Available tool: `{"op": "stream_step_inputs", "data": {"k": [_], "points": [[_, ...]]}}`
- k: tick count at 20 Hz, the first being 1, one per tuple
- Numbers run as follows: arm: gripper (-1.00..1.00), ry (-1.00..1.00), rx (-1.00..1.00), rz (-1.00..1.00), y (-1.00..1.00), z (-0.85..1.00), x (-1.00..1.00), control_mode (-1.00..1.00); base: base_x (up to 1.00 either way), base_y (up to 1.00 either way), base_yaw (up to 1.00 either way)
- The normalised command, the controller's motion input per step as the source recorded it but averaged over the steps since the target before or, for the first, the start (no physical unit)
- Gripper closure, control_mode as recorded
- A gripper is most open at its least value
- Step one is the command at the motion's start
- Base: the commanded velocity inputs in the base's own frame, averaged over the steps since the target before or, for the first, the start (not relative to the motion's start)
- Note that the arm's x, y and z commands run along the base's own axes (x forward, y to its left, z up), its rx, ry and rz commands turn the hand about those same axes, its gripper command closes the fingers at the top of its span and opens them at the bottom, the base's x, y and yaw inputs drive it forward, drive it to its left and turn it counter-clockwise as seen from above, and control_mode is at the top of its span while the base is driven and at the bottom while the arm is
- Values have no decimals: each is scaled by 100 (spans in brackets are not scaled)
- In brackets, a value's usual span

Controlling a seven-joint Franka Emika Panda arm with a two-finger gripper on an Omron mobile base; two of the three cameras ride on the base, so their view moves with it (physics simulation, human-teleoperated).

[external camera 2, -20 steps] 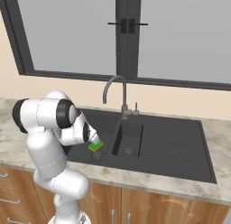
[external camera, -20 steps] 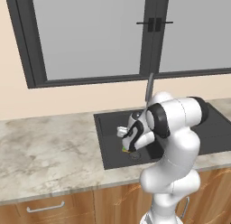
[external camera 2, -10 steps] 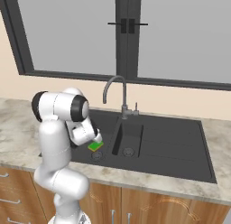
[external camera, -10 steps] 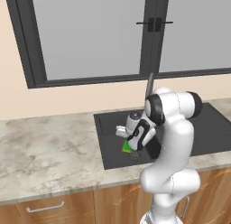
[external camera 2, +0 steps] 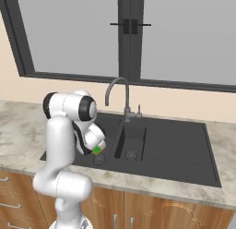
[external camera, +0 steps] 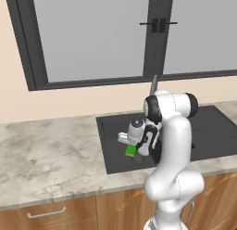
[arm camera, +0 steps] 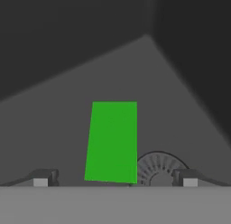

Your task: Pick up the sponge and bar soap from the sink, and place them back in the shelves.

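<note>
The green sponge (arm camera: pixel 112 142) lies flat on the floor of the black sink's (external camera: pixel 111 127) left basin, next to the round drain (arm camera: pixel 159 168). My gripper (arm camera: pixel 115 179) hangs low inside that basin, right over the sponge's near end. It is open, with a fingertip on each side and nothing between them. From the base cameras the sponge (external camera: pixel 131 150) (external camera 2: pixel 97 150) peeks out just under the hand (external camera: pixel 138 140). The bar soap is hidden. The shelves are out of view.
The grey gooseneck faucet (external camera 2: pixel 117 87) rises behind the sink, close to my arm's elbow. A dark-framed window (external camera 2: pixel 129 34) fills the wall above. Marble counter (external camera: pixel 46 155) runs left of the sink, with wooden cabinet fronts (external camera 2: pixel 152 214) below.
The arm's upper links have risen and swung towards the faucet while the hand stayed low over the sponge. The sponge has not moved and the jaws have stayed open.
</note>
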Motion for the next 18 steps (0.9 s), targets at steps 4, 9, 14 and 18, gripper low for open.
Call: {"op": "stream_step_inputs", "data": {"k": [4, 9, 14, 18], "points": [[-100, 0, 0, 0, 0, -27, 23, -100, 0, 0, 0], [-100, 0, 0, 0, 0, -27, 23, -100, 0, 0, 0], [-100, 0, 0, 0, 0, -19, 23, -100, 0, 0, 0], [-100, 0, 0, 0, 0, -18, 18, -100, 0, 0, 0]]}}
